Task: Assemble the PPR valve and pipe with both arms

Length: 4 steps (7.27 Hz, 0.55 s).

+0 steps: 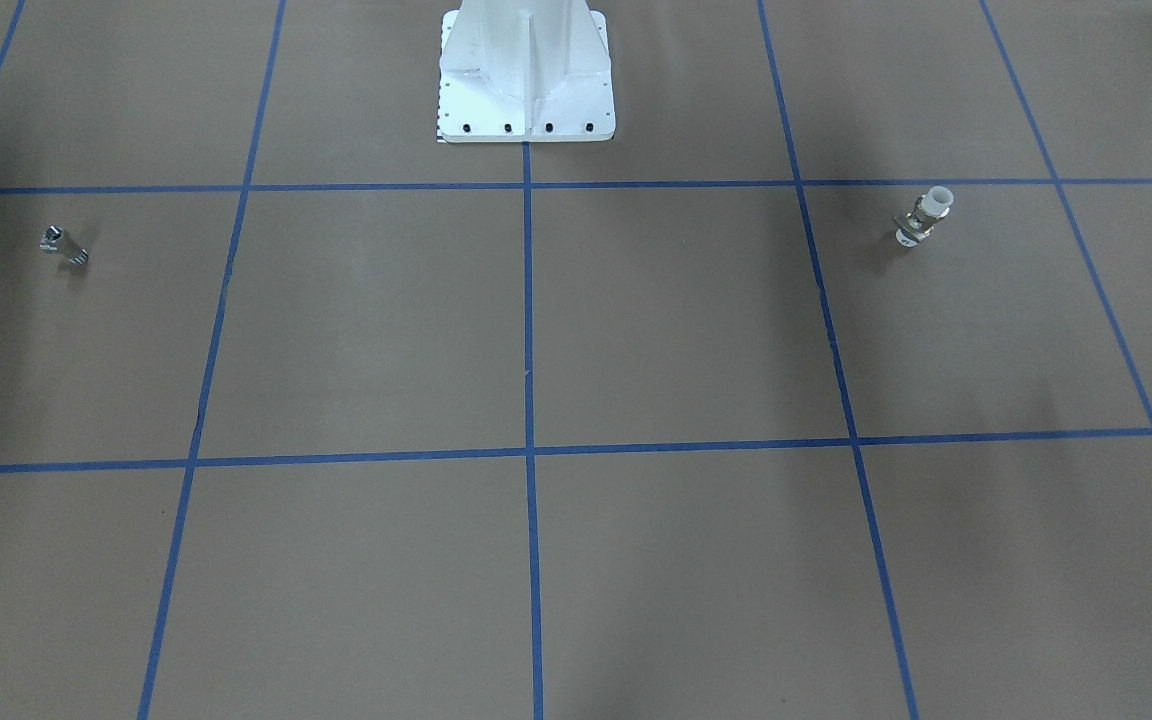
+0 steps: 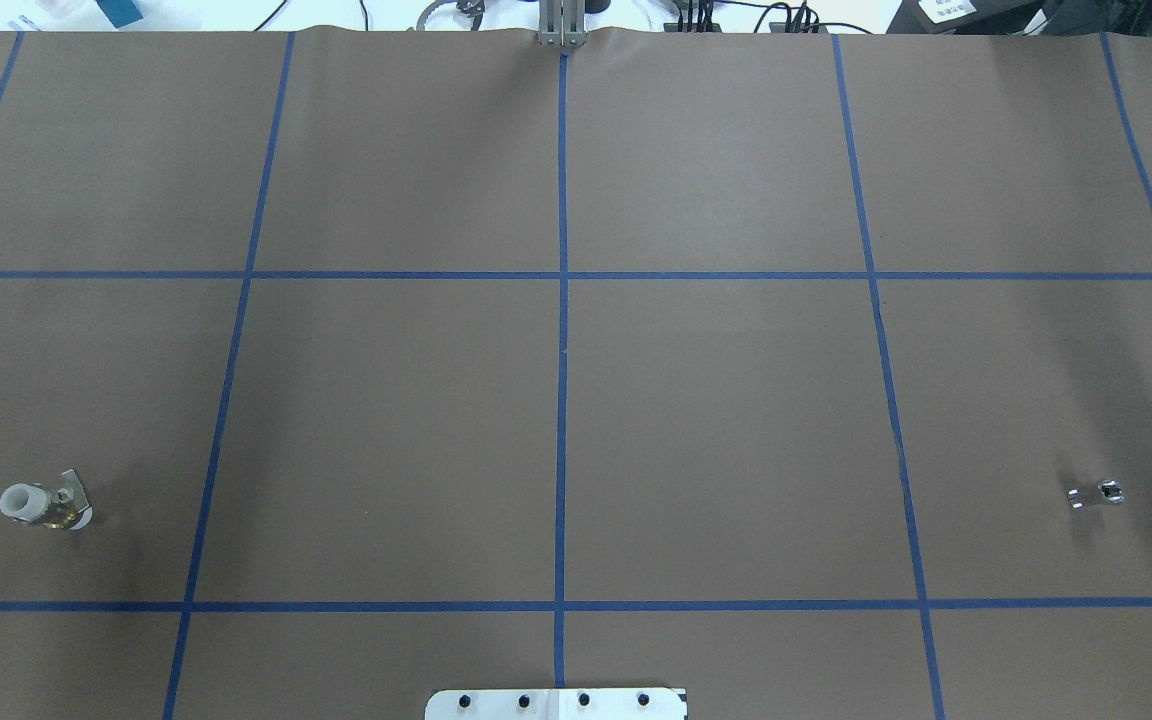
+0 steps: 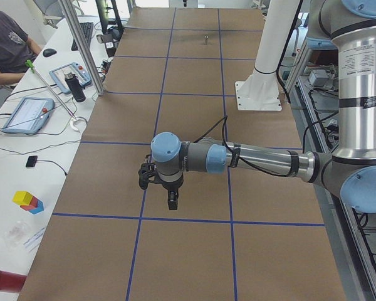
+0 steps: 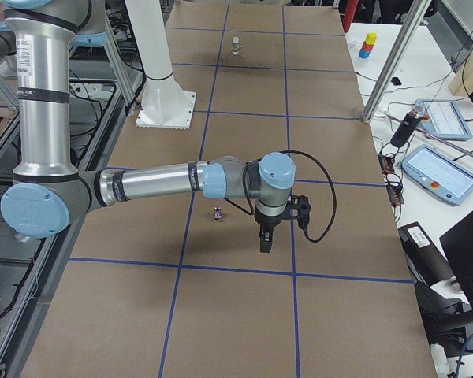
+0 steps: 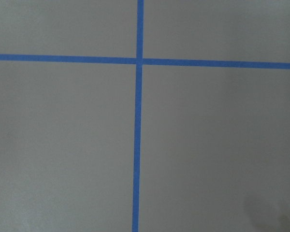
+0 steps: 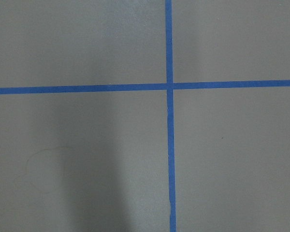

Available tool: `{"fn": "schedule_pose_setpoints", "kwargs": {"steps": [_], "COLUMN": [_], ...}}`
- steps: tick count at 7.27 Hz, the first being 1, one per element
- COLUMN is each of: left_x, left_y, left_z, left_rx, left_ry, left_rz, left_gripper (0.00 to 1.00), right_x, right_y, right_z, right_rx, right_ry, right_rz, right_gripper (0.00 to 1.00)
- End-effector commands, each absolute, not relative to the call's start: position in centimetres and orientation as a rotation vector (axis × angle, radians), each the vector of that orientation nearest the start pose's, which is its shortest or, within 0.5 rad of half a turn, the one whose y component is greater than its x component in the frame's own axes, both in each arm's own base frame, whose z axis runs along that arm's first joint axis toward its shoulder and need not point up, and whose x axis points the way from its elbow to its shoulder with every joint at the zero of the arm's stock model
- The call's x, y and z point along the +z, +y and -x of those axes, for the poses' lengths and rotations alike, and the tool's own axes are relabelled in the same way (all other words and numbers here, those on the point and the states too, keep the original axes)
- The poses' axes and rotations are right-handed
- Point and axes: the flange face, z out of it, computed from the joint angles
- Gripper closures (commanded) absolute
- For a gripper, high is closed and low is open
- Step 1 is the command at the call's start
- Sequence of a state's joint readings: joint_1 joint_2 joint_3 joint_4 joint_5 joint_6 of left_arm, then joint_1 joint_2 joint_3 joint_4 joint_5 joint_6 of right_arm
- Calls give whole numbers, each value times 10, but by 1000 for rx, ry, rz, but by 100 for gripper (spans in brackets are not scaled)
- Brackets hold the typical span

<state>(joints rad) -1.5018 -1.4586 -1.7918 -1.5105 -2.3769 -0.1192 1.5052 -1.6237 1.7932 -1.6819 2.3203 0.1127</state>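
Observation:
The PPR valve (image 1: 924, 217), white with a brass middle and a flat tab, stands on the brown table on my left side (image 2: 44, 502). The pipe (image 1: 64, 243), a tiny silver stub, lies on my right side (image 2: 1096, 494); the right side view also shows the pipe (image 4: 218, 212). Only the side views show my grippers. The left gripper (image 3: 172, 199) hangs above the table, pointing down, as does the right gripper (image 4: 265, 239), a little past the pipe. I cannot tell whether either is open or shut. Both wrist views show only table and tape.
The white pedestal base (image 1: 526, 80) stands at the robot's edge of the table. Blue tape lines (image 2: 562, 350) divide the brown surface into squares. A person (image 3: 6, 47) sits at a side desk with tablets (image 3: 26, 114); metal posts (image 3: 81, 44) stand at the table's edge.

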Motion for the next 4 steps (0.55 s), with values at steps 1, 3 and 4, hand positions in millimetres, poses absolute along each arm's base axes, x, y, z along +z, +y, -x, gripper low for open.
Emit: {"fn": "schedule_pose_setpoints", "kwargs": {"steps": [1, 3, 4], "left_x": [598, 583, 581], "left_y": [-451, -451, -450], "left_z": [31, 31, 31], "left_rx": [-27, -16, -14], "left_ry": [806, 808, 812], "left_rz": [15, -12, -20], "left_gripper": [0, 0, 0], "right_x": [587, 588, 588], "right_y": [-464, -463, -463], "right_z": [-34, -34, -34], "right_rx": [24, 24, 24], "right_ry": [-764, -765, -765], "right_rz": [14, 15, 15], "right_gripper": [0, 0, 0]}}
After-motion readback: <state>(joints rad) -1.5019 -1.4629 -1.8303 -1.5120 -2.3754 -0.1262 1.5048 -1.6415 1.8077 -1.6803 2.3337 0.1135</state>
